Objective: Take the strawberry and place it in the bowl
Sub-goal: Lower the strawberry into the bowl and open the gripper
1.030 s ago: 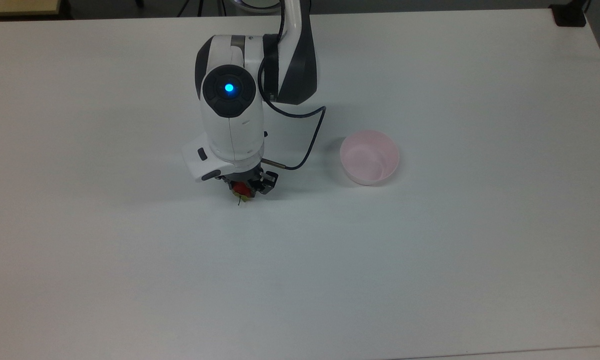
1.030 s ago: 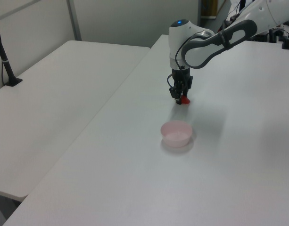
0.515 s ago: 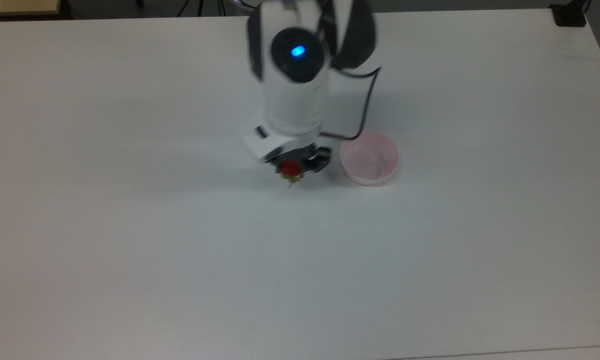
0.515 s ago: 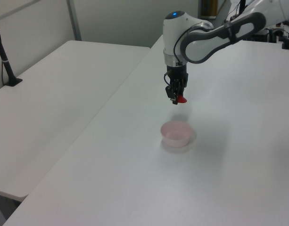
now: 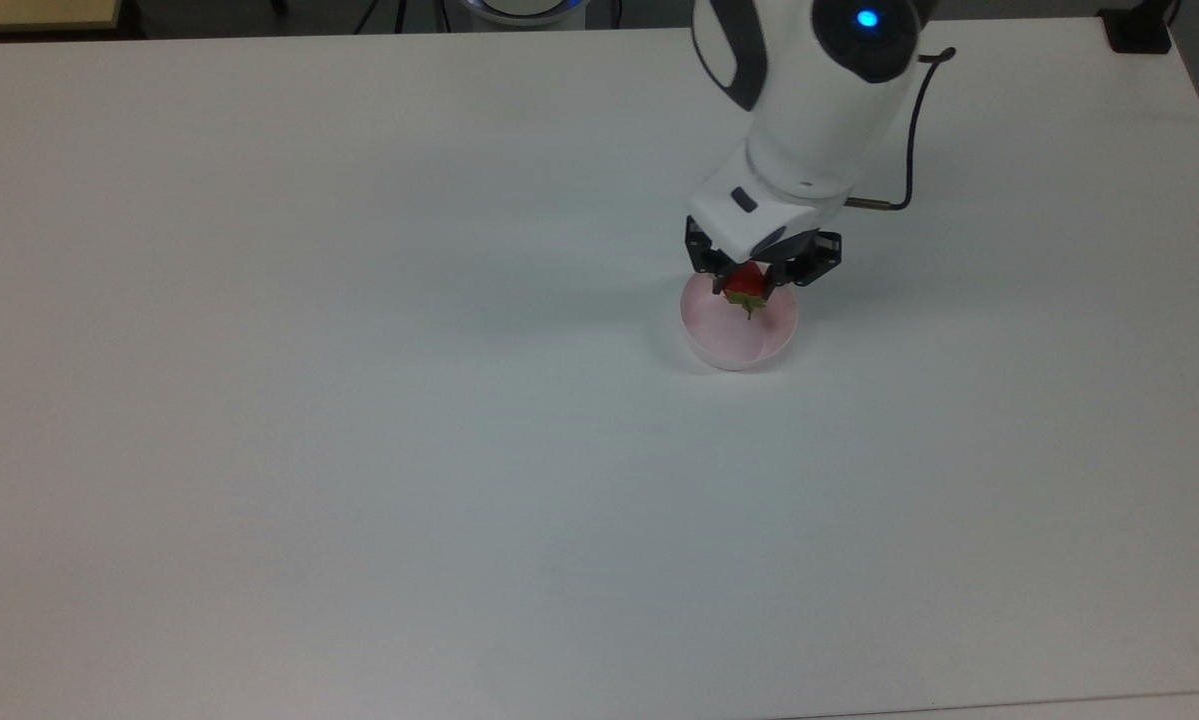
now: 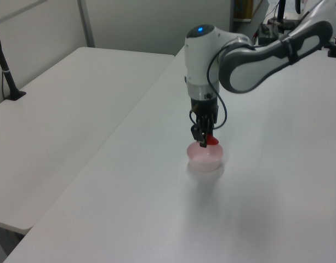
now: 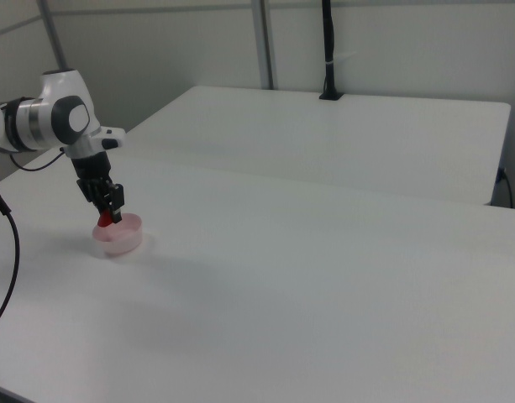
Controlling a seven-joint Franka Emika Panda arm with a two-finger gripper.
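Item: my pincer (image 5: pixel 749 272), clenched on the small glossy red strawberry (image 5: pixel 746 282). I see it above the round pale pink plastic bowl (image 5: pixel 727 345) on the white counter (image 5: pixel 359 450).

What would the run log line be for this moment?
phase: place | pincer: shut on strawberry | position: over bowl | strawberry: not yet released
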